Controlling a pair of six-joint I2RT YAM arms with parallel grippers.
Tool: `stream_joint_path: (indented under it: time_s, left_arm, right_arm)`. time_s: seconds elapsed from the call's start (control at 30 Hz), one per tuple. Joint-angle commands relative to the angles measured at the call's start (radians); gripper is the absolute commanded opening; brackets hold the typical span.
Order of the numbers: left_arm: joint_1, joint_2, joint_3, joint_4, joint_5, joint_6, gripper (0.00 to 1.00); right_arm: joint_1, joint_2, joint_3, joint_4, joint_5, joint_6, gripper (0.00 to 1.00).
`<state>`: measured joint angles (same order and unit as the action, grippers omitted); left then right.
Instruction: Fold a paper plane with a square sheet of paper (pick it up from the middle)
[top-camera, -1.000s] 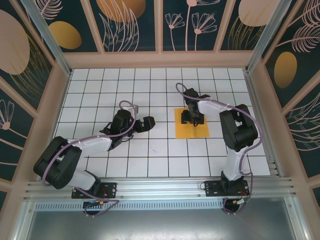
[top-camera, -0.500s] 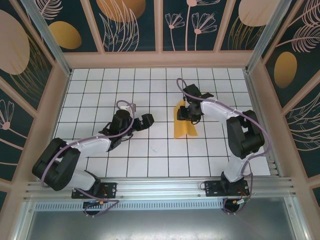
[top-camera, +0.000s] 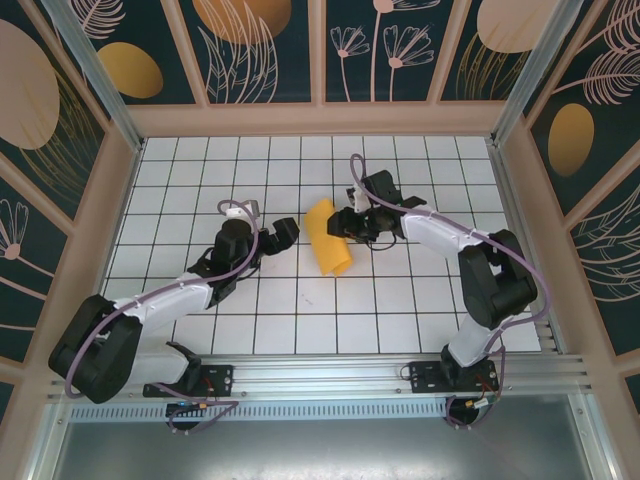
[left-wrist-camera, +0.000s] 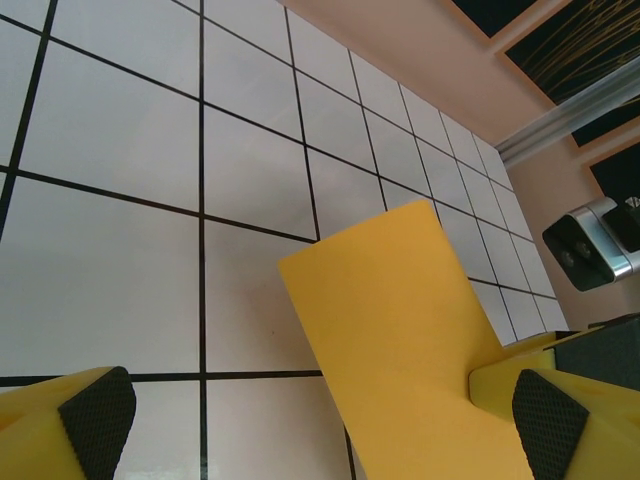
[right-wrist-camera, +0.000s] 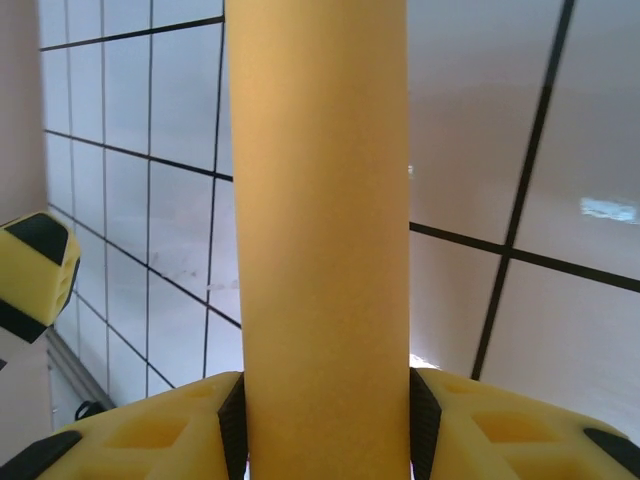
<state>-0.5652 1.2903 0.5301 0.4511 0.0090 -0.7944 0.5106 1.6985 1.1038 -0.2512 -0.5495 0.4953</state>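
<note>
The square sheet of paper (top-camera: 328, 236) is orange-yellow and hangs above the white tiles, bowed into a smooth arch with no creases showing. My right gripper (top-camera: 346, 222) is shut on it. In the right wrist view the sheet (right-wrist-camera: 320, 230) rises as a curved band squeezed between both black pads of my right gripper (right-wrist-camera: 325, 425). My left gripper (top-camera: 283, 236) stands open just left of the sheet. In the left wrist view the sheet (left-wrist-camera: 400, 320) reaches into the wide gap of my left gripper (left-wrist-camera: 320, 415), close beside the right-hand finger (left-wrist-camera: 545, 415); contact cannot be told.
The white grid-tiled table (top-camera: 300, 310) is walled by peach panels (top-camera: 320, 120) at the back and sides. A metal rail (top-camera: 320, 375) runs along the near edge. One yellow finger of the left gripper (right-wrist-camera: 35, 270) shows at the left of the right wrist view.
The right gripper closed on the sheet lying flat on the table, lifted it bowed, and carried it left. The left gripper, still open, rose and shifted slightly left.
</note>
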Motion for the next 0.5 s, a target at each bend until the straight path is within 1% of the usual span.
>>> stream_joint_path:
  time_s: [0.0,0.17,0.37,0.47]
  left_arm:
    - [-0.006,-0.024,0.014,-0.025,-0.019,0.029,0.98]
    - [-0.007,-0.013,0.006,-0.003,0.029,0.021,0.99]
    - [-0.006,0.034,0.024,0.037,0.114,0.025,0.99]
    - [-0.006,0.079,0.030,0.077,0.165,0.002,0.98]
  right_arm:
    - [-0.001,-0.009,-0.051,0.122,-0.074,0.072,0.47]
    - [-0.025,0.013,-0.134,0.200,-0.081,0.106,0.47]
    - [-0.060,0.004,-0.200,0.216,-0.064,0.102,0.47]
    - [-0.075,-0.005,-0.226,0.219,-0.057,0.091,0.51]
